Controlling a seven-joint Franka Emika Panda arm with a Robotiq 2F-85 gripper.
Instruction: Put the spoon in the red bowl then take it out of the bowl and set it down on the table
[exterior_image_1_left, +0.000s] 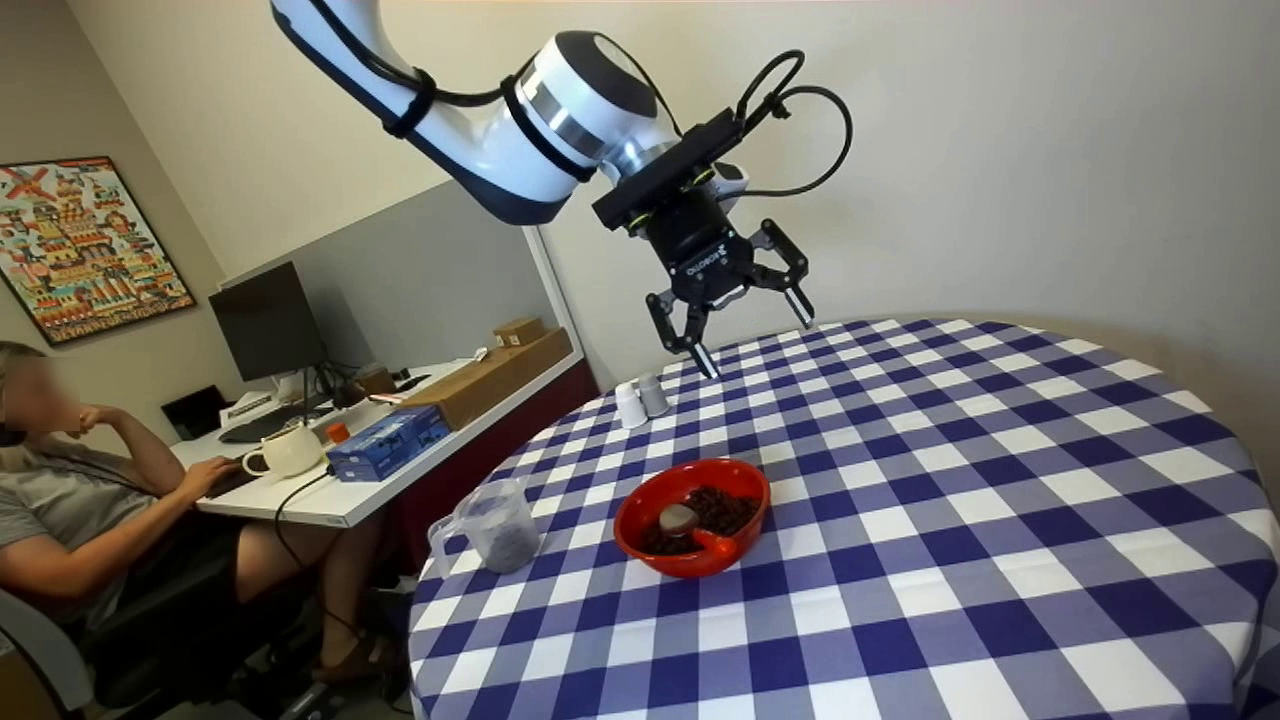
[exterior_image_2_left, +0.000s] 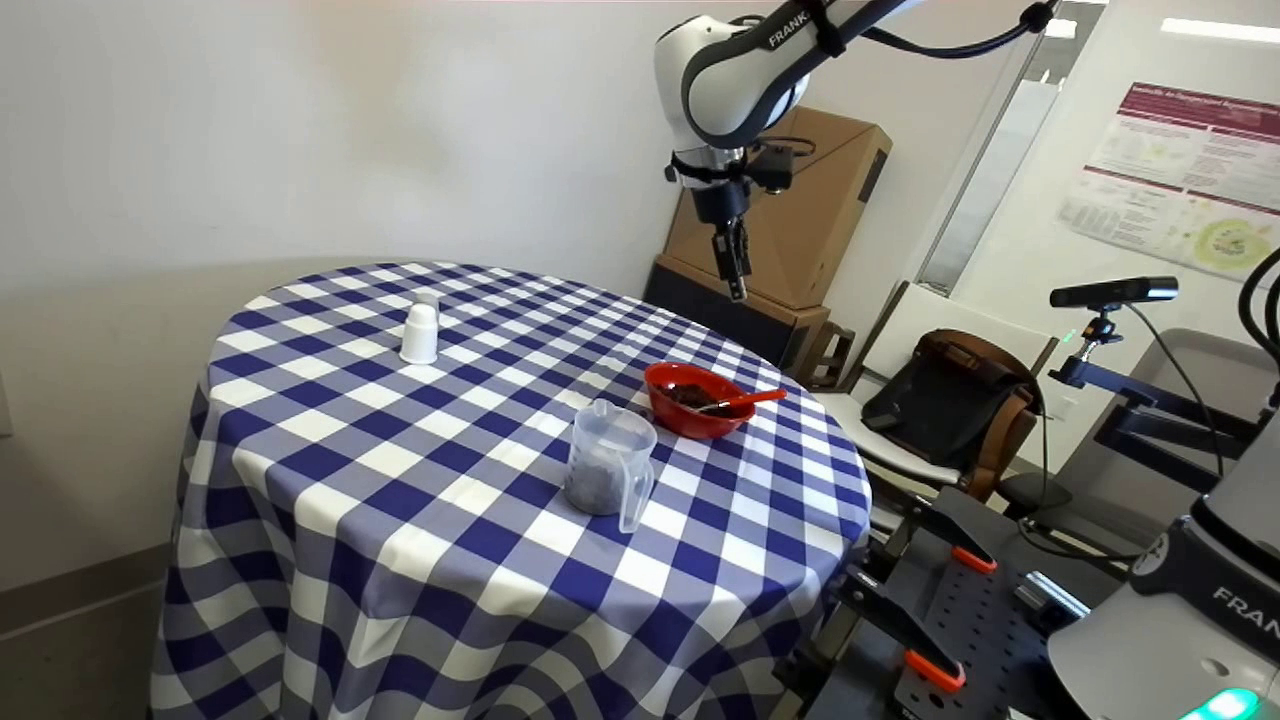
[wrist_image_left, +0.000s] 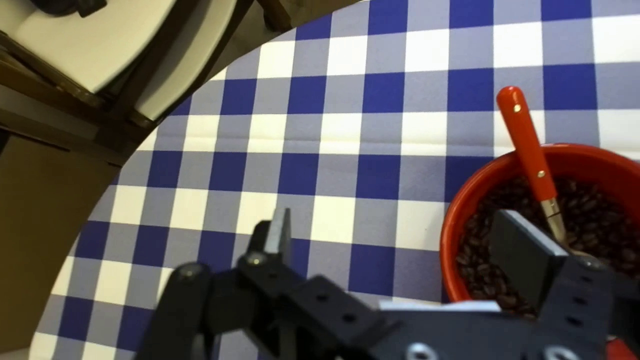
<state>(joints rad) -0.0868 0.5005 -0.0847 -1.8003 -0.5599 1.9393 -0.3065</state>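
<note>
- Red-handled spoon (wrist_image_left: 536, 165) lies in the red bowl (exterior_image_2_left: 685, 420), head among dark glossy beans (wrist_image_left: 482, 260), handle crossing the rim.
- Long axis, wrist view: handle end toward the top, leaning slightly left; head partly hidden from me there.
- In an exterior view I get the handle pointing right, tilted a little upward.
- Handle slim, round-ended, smooth, with bright rivets; neck shiny metal.
- Bowl round, glossy; table (exterior_image_1_left: 1000, 520) round-edged, draped in blue-and-white checks.
- My black gripper (exterior_image_1_left: 759, 349) hangs above the table, fingers spread wide.
- Translucent plastic jug (exterior_image_2_left: 605, 470) near the bowl; two pale tapered containers (exterior_image_1_left: 630, 407) stand well apart from the bowl.
</note>
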